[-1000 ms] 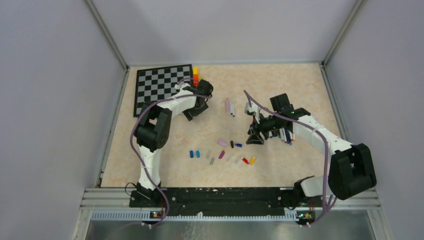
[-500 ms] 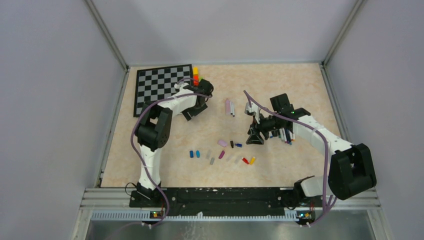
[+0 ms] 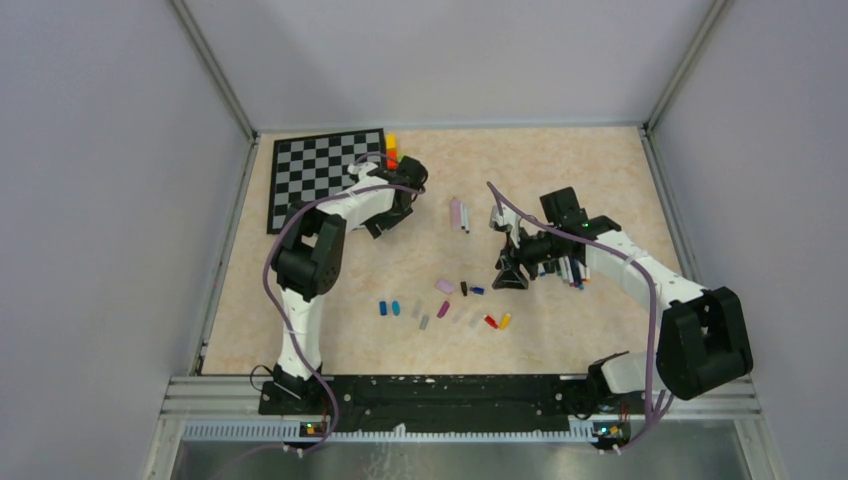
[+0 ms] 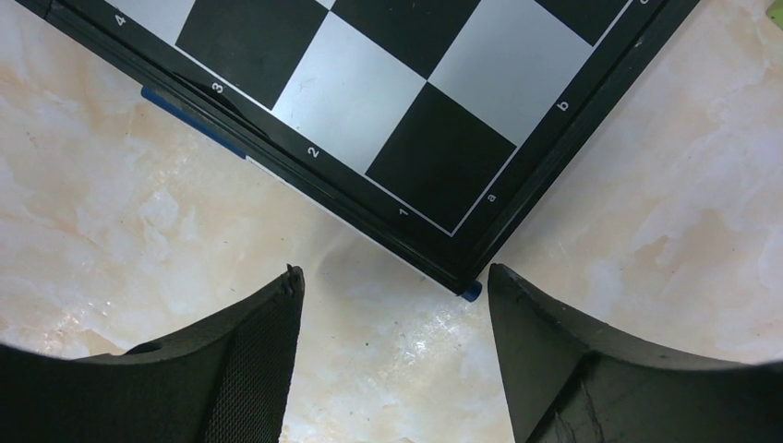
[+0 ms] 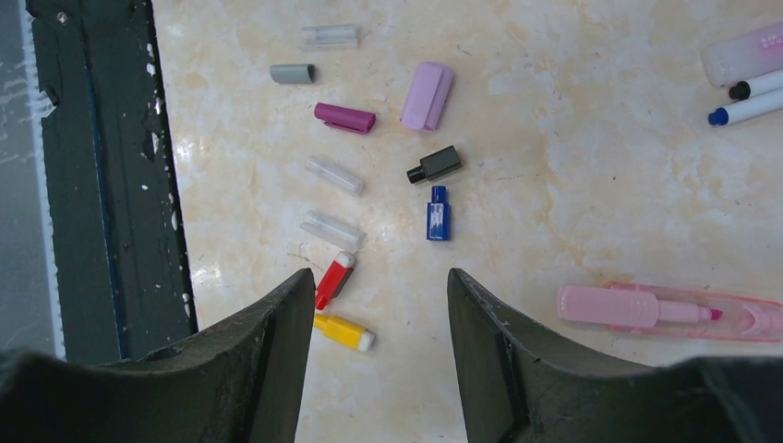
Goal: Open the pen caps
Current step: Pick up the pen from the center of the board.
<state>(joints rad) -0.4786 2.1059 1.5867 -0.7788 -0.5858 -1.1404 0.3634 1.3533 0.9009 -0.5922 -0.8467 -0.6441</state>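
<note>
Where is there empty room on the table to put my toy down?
The far right corner of the beige marbled table, right of the black-and-grey chessboard, is bare. So is the near strip right of the small coloured plastic caps. The middle is crowded with those caps and the thin white pens.

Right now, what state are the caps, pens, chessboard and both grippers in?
pen caps, off, scattered loose on the table.
blue-tipped pen, uncapped, lying flat.
chessboard, lying flat, something blue poking out under its corner.
left gripper, open, empty, above the chessboard's corner.
right gripper, open, empty, above the pen caps.
</note>
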